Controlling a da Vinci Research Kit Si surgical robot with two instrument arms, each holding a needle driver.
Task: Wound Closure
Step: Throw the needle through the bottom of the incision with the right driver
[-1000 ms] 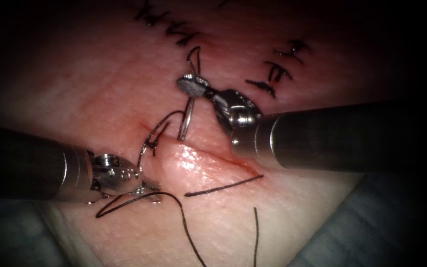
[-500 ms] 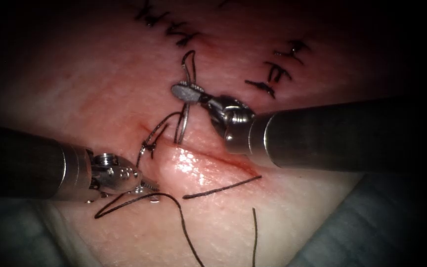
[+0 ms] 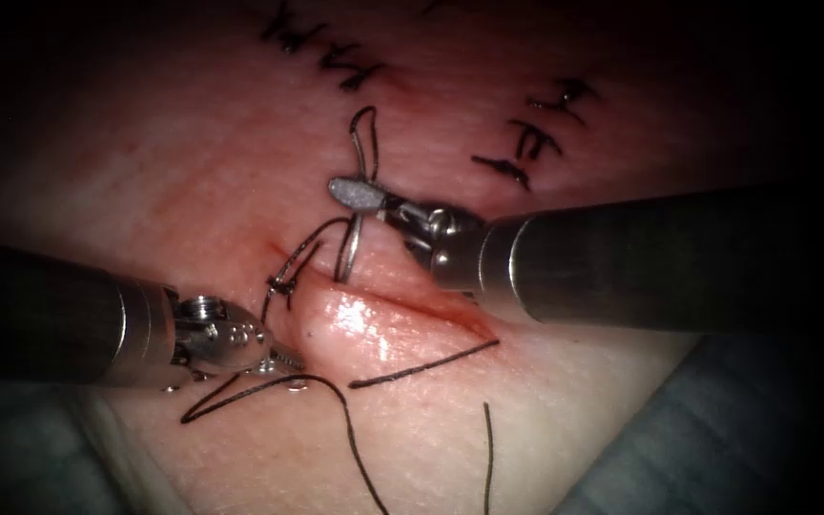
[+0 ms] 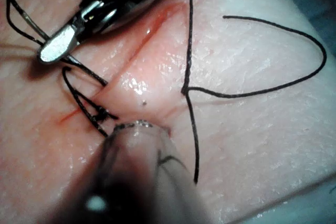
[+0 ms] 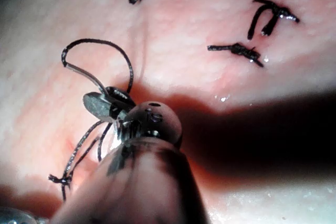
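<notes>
The tissue point(image 3: 193, 162) has a cut point(image 3: 412, 305) running from upper left to lower right. My right tool point(image 3: 350, 195) comes in from the right, jaws shut on the curved needle point(image 3: 353, 248) at about mid-curve. The needle's lower end meets the far lip of the cut near its left end, and I cannot tell how deep it sits. A thread loop point(image 5: 97, 42) rises above the right tool point(image 5: 100, 103). At the left, my left tool point(image 3: 283, 362) rests just below the cut, jaws shut on thread point(image 3: 269, 310) that runs up to a knot point(image 3: 283, 283).
Finished dark stitches point(image 3: 355, 74) and more stitches point(image 3: 526, 143) lie at the back. A loose thread piece point(image 3: 426, 365) lies on the skin in front of the cut. A long strand point(image 3: 355, 448) curls toward the front. Blue drape point(image 3: 698, 448) borders the tissue at the right.
My right tool has moved left and slightly down with the needle, whose lower end now sits closer to the cut's lip. The left tool has barely moved.
</notes>
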